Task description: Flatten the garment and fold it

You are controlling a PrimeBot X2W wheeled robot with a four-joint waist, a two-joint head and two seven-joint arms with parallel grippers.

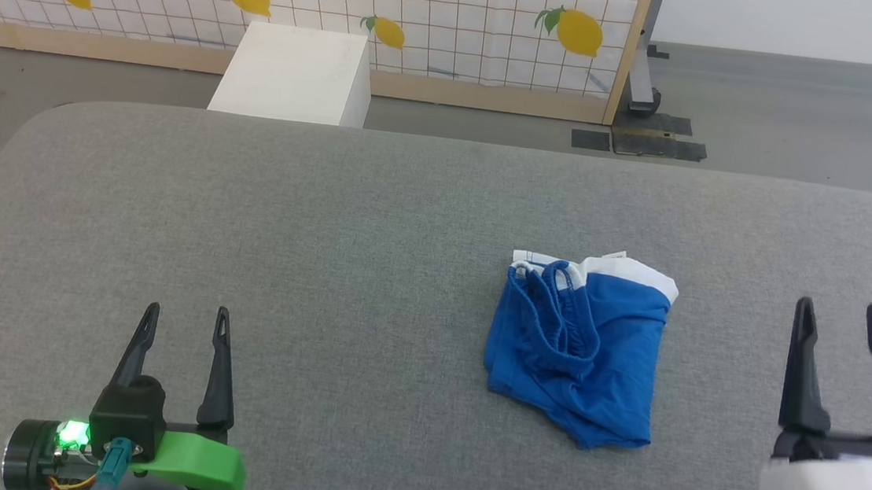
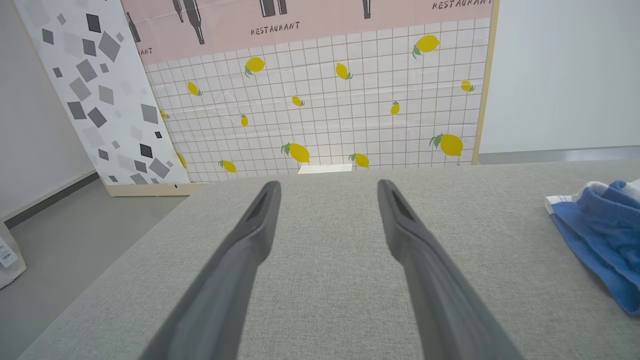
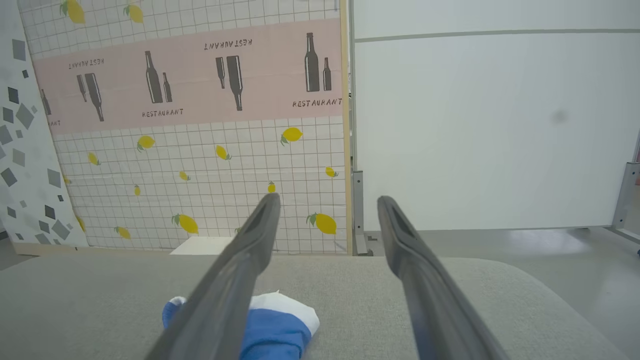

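Observation:
The garment [image 1: 581, 348], royal-blue shorts with white trim along their far edge, lies bunched and folded over itself on the grey padded table [image 1: 325, 251], right of centre. Its elastic waistband loops on top. My left gripper [image 1: 187, 316] hovers open at the lower left, far from the shorts, nothing between its fingers. At the lower right my right gripper [image 1: 840, 312] stands open, a short way right of the garment. The left wrist view has the shorts [image 2: 600, 235] at its right edge. In the right wrist view they [image 3: 275, 325] sit partly behind the left finger.
A white box [image 1: 297, 73] stands on the floor beyond the table's far edge. Behind it runs a lemon-print panel [image 1: 425, 7] with a wooden frame. Dark floor plates [image 1: 638, 143] lie at the panel's foot. The table's corners are rounded.

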